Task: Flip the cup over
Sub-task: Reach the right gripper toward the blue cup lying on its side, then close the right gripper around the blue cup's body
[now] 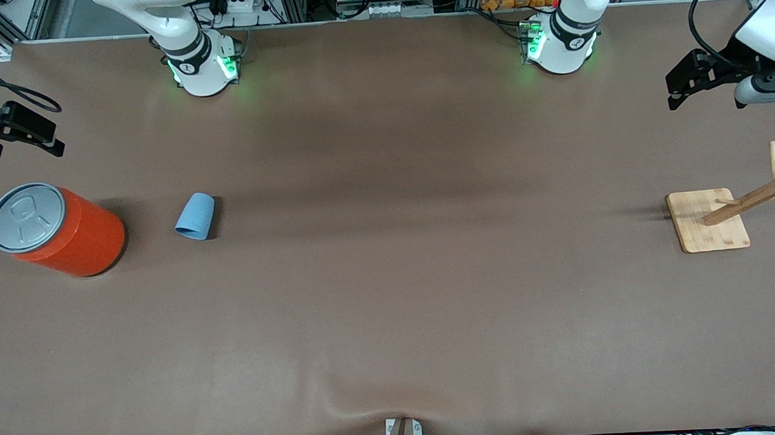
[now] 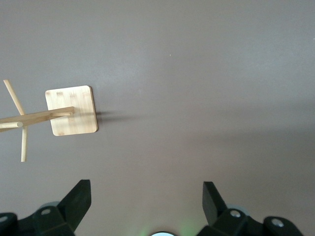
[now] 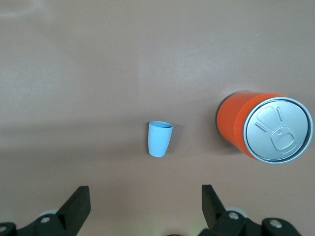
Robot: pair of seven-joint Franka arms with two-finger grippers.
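Cup (image 1: pixel 195 216) untouched, centre-left of the front frame, beside can (image 1: pixel 56 229).
Right gripper (image 3: pixel 142 206) and left gripper (image 2: pixel 145 204) fingers spread; careless reach could topple it.

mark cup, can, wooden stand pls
cup (image 1: pixel 195 215), front view, blue side wall
can (image 1: pixel 26 217), front view, grey pull-tab lid
wooden stand (image 1: pixel 700 227), front view, flat square base

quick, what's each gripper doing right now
Left gripper: open, empty, up above the table near the wooden stand.
Right gripper: open, empty, above the cup.
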